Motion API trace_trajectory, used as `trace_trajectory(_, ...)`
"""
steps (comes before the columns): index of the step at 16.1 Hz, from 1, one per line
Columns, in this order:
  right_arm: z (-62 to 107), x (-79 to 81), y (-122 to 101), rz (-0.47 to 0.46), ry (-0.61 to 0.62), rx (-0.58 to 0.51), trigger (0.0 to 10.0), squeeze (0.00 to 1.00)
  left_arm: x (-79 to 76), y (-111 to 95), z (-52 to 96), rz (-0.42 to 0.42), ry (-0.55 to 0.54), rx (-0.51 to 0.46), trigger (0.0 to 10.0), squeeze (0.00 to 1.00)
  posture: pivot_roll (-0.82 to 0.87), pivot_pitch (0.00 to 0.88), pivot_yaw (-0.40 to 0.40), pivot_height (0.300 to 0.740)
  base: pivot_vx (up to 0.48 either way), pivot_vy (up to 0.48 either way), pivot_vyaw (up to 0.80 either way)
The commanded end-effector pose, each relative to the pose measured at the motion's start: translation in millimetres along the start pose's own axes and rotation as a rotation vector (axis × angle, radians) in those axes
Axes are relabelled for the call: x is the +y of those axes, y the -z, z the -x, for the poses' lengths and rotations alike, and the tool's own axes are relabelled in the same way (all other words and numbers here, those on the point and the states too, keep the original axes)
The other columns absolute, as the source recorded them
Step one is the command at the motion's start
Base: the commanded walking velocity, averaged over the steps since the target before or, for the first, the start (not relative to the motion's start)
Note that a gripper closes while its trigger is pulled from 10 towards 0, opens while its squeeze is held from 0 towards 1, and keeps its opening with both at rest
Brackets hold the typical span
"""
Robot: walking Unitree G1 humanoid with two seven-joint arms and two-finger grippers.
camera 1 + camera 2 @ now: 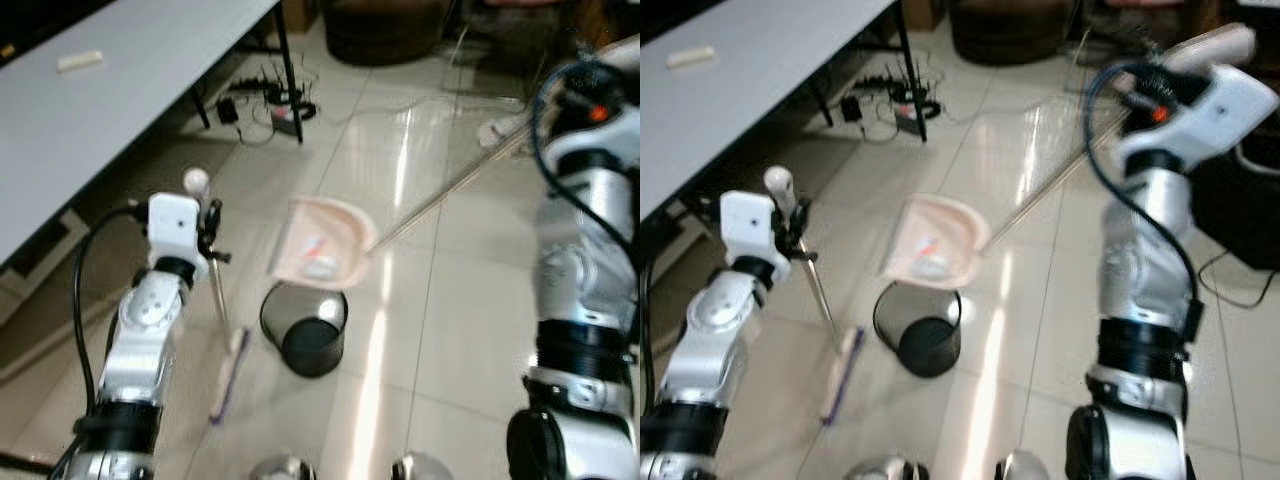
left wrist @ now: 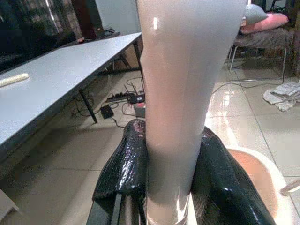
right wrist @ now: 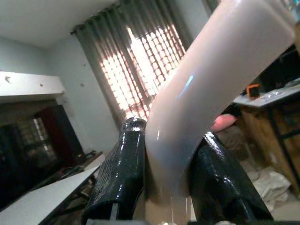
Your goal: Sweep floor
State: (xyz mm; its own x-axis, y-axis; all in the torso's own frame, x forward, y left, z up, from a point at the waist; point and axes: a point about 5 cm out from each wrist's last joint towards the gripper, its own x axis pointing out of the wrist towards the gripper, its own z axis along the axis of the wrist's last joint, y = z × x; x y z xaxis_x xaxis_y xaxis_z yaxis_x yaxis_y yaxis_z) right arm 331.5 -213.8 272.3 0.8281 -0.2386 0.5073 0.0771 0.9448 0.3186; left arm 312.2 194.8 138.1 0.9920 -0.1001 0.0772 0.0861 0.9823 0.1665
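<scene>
- Pink plastic marks where we are: our dustpan hangs tilted just above the black mesh bin, with a few scraps still lying in its scoop, so we judge the sweeping largely done and the emptying under way.
- Our right gripper is clenched on the dustpan's pale handle, its long metal shaft running up to the raised right arm.
- Our left gripper is clenched on the broom handle, the broom standing upright beside the bin with its head on the tiled floor.
- Left to do, as we judge it: tip the scraps fully into the bin.
- Around us: a grey counter at our left, and a tangle of cables and a power strip beyond its leg; neither blocks the bin.
</scene>
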Motion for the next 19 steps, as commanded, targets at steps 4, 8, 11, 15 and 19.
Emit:
trace_trajectory(4,-1.7,11.0,-7,-0.03,-0.033,-0.046,10.0,0.0,8.5,-4,2.4,-0.042,-0.004,0.001,10.0,0.0,0.03,0.077,0.1,0.74,0.0,0.0,0.0)
trace_trajectory(8,-3.0,14.2,-2,0.019,-0.079,-0.048,10.0,0.0,8.9,-4,4.0,-0.05,0.006,0.005,10.0,0.0,0.04,0.09,0.106,0.74,0.0,0.0,0.0)
trace_trajectory(11,0.1,37.9,16,0.123,-0.254,-0.013,10.0,0.0,12.1,-3,5.4,-0.058,0.008,0.01,10.0,0.0,0.04,0.088,0.108,0.74,0.0,0.0,0.0)
trace_trajectory(15,7.5,52.5,34,0.236,-0.377,-0.042,10.0,0.0,13.1,-4,6.0,-0.063,0.012,0.01,10.0,0.0,0.05,0.078,0.106,0.74,0.0,0.0,0.0)
trace_trajectory(19,13.0,68.4,44,0.27,-0.467,-0.102,10.0,0.0,13.0,-5,8.4,-0.066,0.018,0.005,10.0,0.0,0.07,0.079,0.101,0.74,0.0,0.0,0.0)
